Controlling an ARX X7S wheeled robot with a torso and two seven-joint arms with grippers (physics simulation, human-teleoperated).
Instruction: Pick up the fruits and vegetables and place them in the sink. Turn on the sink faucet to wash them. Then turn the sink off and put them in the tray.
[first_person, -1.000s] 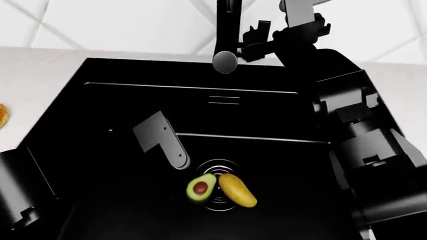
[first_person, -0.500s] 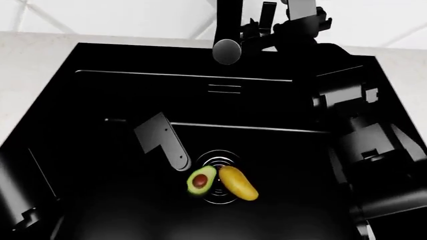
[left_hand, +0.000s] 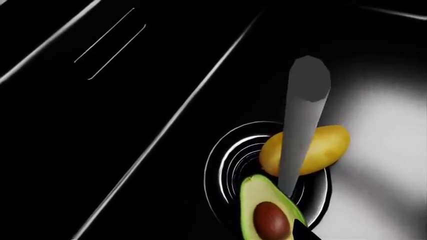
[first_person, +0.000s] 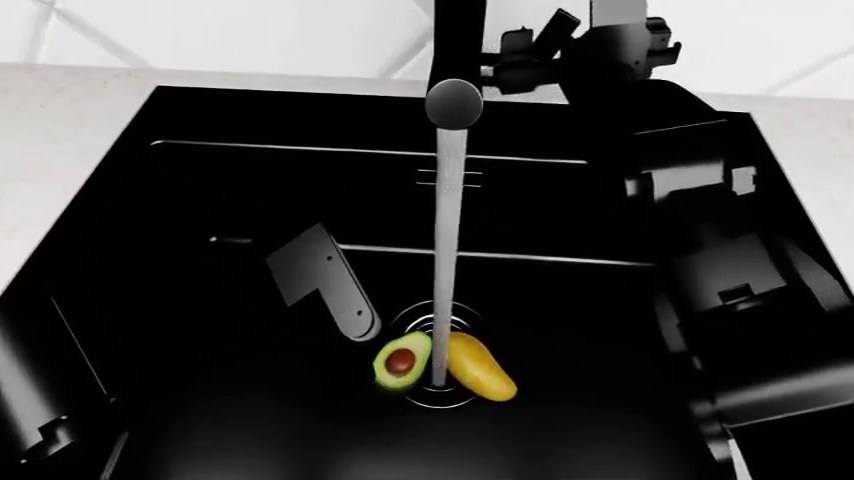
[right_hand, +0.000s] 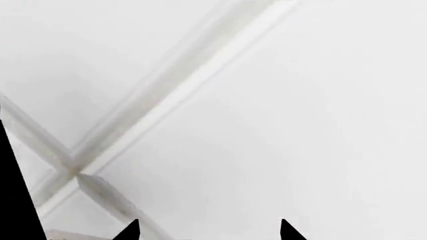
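A halved avocado (first_person: 402, 362) (left_hand: 265, 215) and a yellow oblong fruit (first_person: 482, 369) (left_hand: 313, 147) lie side by side on the drain (left_hand: 223, 170) of the black sink (first_person: 200, 200). A stream of water (first_person: 443, 250) (left_hand: 300, 120) falls from the sink faucet (first_person: 455, 60) and lands between them. My left gripper (first_person: 350, 310) hangs open inside the basin, just left of and above the avocado. Only one of its fingertips (left_hand: 308, 235) shows in the left wrist view. My right gripper (first_person: 530, 52) (right_hand: 208, 232) is open beside the faucet's lever, facing the wall. The tray is out of view.
White countertop (first_person: 67, 150) borders the sink on the left and back. A white tiled wall (first_person: 200, 30) (right_hand: 267, 100) rises behind the faucet. My right arm (first_person: 734, 280) reaches over the sink's right side.
Water now runs from the faucet, which was dry in both earlier frames. My right gripper has shifted a little to the right at the lever. The fruits and my left gripper have stayed put.
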